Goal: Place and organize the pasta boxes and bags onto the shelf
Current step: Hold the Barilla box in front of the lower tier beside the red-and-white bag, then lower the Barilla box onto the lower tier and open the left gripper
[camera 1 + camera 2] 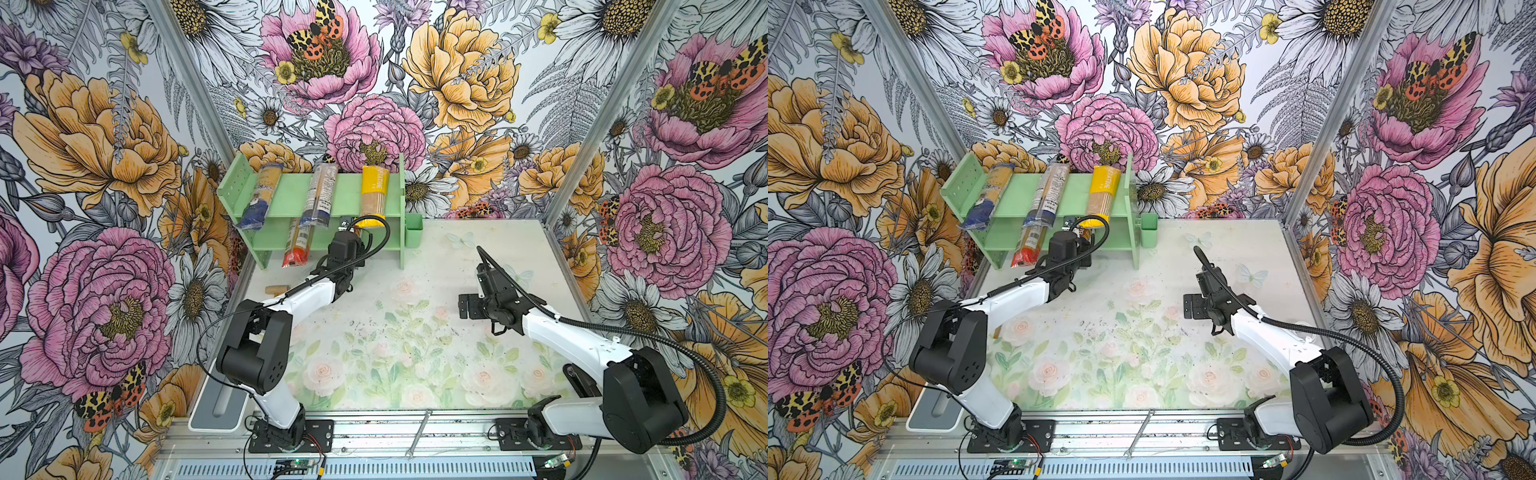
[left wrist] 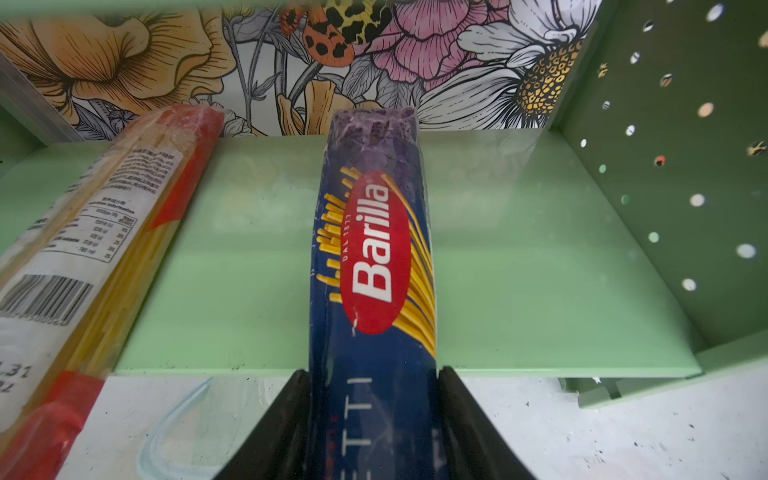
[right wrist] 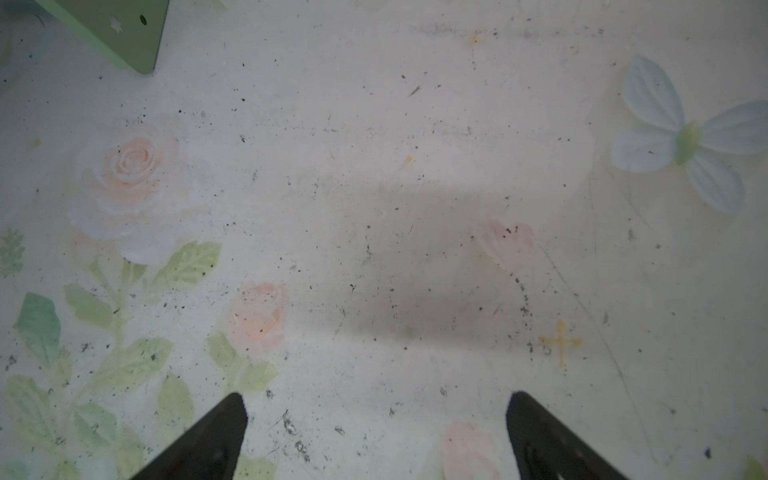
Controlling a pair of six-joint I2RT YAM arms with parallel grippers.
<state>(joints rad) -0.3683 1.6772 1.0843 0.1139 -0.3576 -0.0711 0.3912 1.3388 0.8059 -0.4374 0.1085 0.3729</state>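
Left gripper (image 2: 374, 388): jaws set on either side of the dark blue box (image 2: 374, 249), close against its long faces near the end nearest the wrist. Impossible to tell from the wrist view whether clamped tight or merely lying alongside. Mostly hidden beneath the top tier in both top views, so no help there.

Box lying front to back on the lower tier of the green shelf (image 2: 519, 270), far end reaching toward the back, near end jutting past the front lip between the jaws. Apart from the red-ended bag (image 2: 124, 216) slanted on the same tier, with bare green board between. More bare board beyond, out to the perforated side panel (image 2: 665, 187).

Right gripper (image 3: 376, 415): jaws wide apart, nothing between, hovering above bare table (image 3: 415, 166), well away from the shelf.

On the top tier, a blue-ended bag (image 1: 257, 195), another beside it (image 1: 318, 195) and a yellow bag (image 1: 374, 187), all front to back with ends overhanging.

Handling, as a judgement: probably light, stiff along its length, brittle inside, with a shiny film wrap likely to slip. Best taken across the narrow width on the flat long faces, with gentle pressure. Nearer the middle for carrying, near the end for sliding in. Worth pushing deeper to cut the overhang.
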